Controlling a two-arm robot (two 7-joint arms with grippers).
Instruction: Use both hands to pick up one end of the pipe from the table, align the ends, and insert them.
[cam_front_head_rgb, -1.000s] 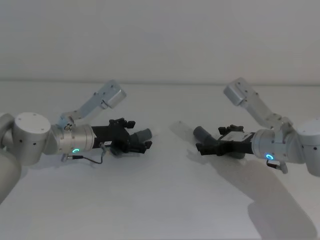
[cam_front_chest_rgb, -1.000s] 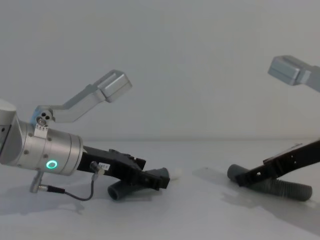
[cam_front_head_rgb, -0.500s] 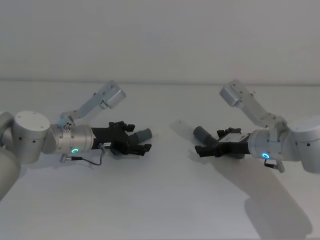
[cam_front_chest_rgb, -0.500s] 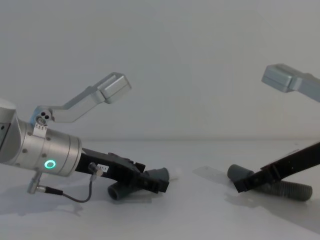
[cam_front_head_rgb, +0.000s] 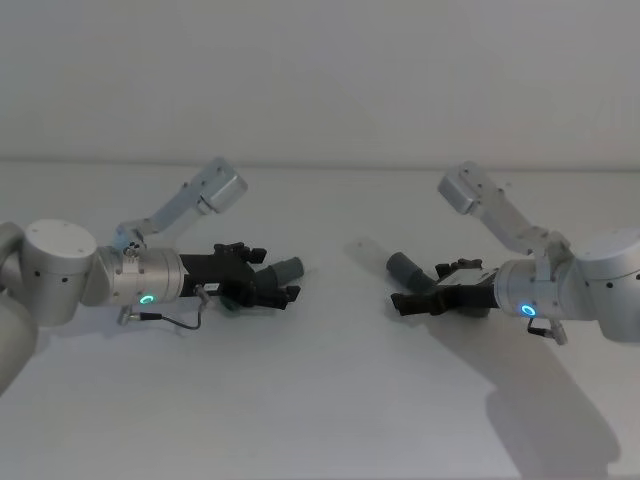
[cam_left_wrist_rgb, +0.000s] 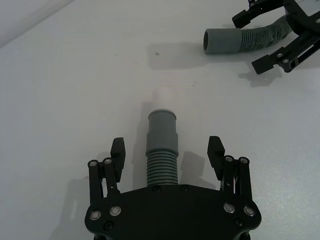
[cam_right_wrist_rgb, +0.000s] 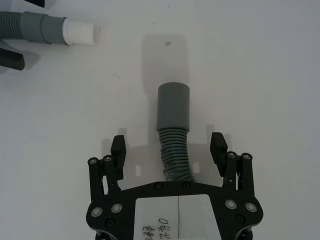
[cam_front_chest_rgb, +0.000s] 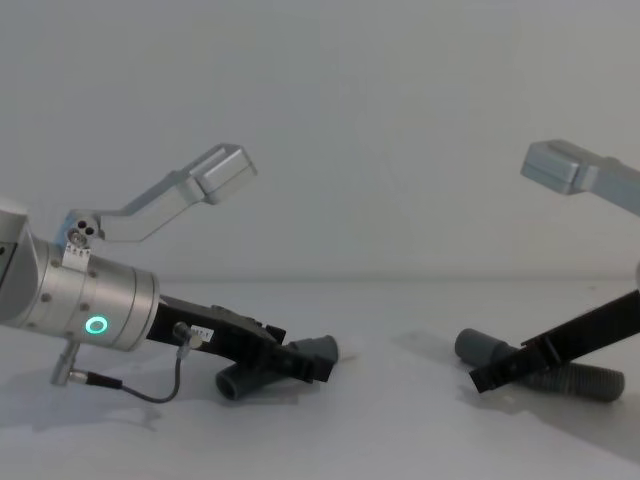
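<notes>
Two dark grey pipe pieces lie apart on the white table (cam_front_head_rgb: 320, 400). The left piece (cam_front_head_rgb: 286, 268) has a smooth cuff with a short white tip (cam_left_wrist_rgb: 163, 97). My left gripper (cam_left_wrist_rgb: 166, 152) is open and low over the table, one finger on each side of that piece's ribbed body (cam_front_chest_rgb: 237, 382). The right piece (cam_front_head_rgb: 404, 265) is longer, its plain cuff (cam_right_wrist_rgb: 173, 107) pointing toward the left piece. My right gripper (cam_right_wrist_rgb: 168, 146) is open too, straddling the ribbed part just behind the cuff. In the chest view both grippers (cam_front_chest_rgb: 305, 365) (cam_front_chest_rgb: 482, 378) slope down to the table.
A bare stretch of table (cam_front_head_rgb: 340, 290) separates the two cuffs. Each arm carries a grey wrist camera housing (cam_front_head_rgb: 220, 185) (cam_front_head_rgb: 462, 188) raised above its gripper. A thin cable (cam_front_chest_rgb: 150, 395) loops under the left wrist.
The right gripper has sunk slightly lower toward the table around its pipe piece, the left one has stayed about where it was. Both stay open, and the pipe pieces have not moved.
</notes>
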